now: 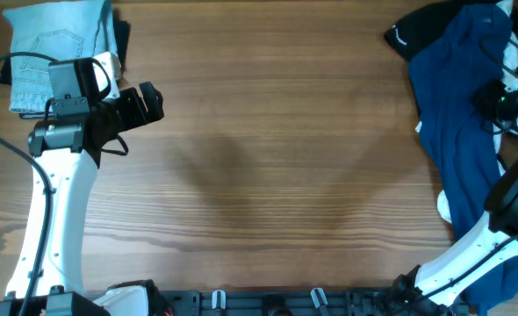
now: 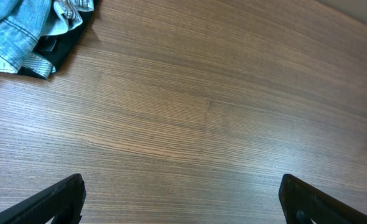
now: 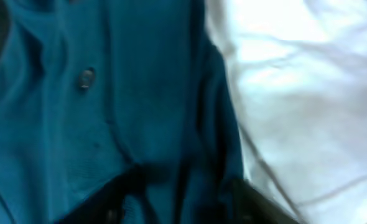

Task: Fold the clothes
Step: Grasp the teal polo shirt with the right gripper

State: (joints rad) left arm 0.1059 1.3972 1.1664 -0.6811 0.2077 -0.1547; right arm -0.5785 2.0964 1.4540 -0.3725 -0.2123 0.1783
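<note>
Left arm (image 1: 57, 202) hovers, jaws released; right arm (image 1: 470, 250) down on blue garment (image 1: 456, 132), jaws unclear.

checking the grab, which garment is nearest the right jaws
The long dark blue garment, the one with a button; the white garment lies beside it, the black garment and jeans further off.

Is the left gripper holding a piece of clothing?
No, the left gripper is open over the bare table, apart from the jeans.

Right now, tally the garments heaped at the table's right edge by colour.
Dark blue garment: 1
Black garment: 1
White garment: 1, mostly covered
Total: 3
</note>
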